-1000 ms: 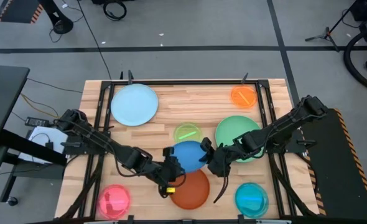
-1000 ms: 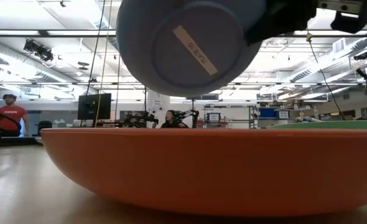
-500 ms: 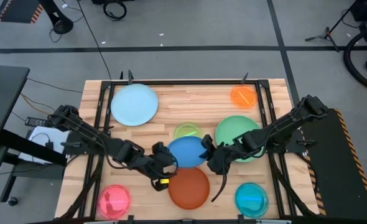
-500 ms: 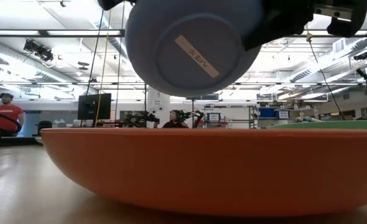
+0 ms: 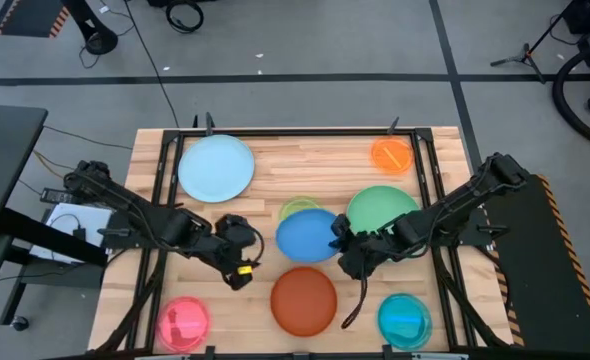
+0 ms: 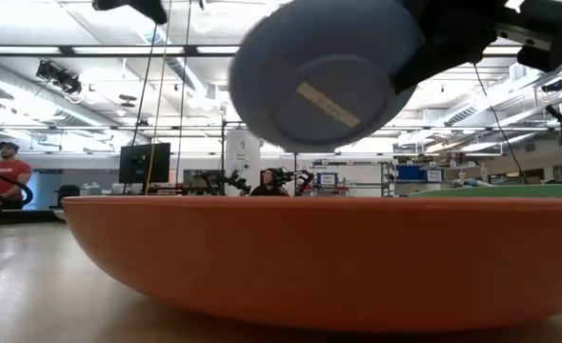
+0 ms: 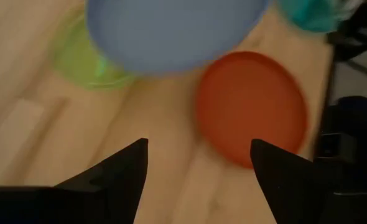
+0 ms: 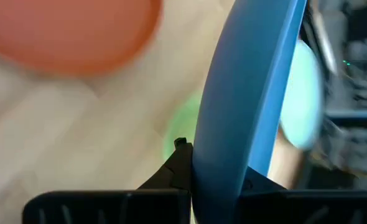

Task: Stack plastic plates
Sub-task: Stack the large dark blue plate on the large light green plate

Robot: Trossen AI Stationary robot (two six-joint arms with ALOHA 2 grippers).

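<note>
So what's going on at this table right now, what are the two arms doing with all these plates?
The right gripper is clamped on the edge of the blue plate, holding it up off the table, above the lime plate and near the red-orange plate. The left gripper is open and empty, off to the side. The other plates lie separately on the table, so nothing is stacked yet.
</note>
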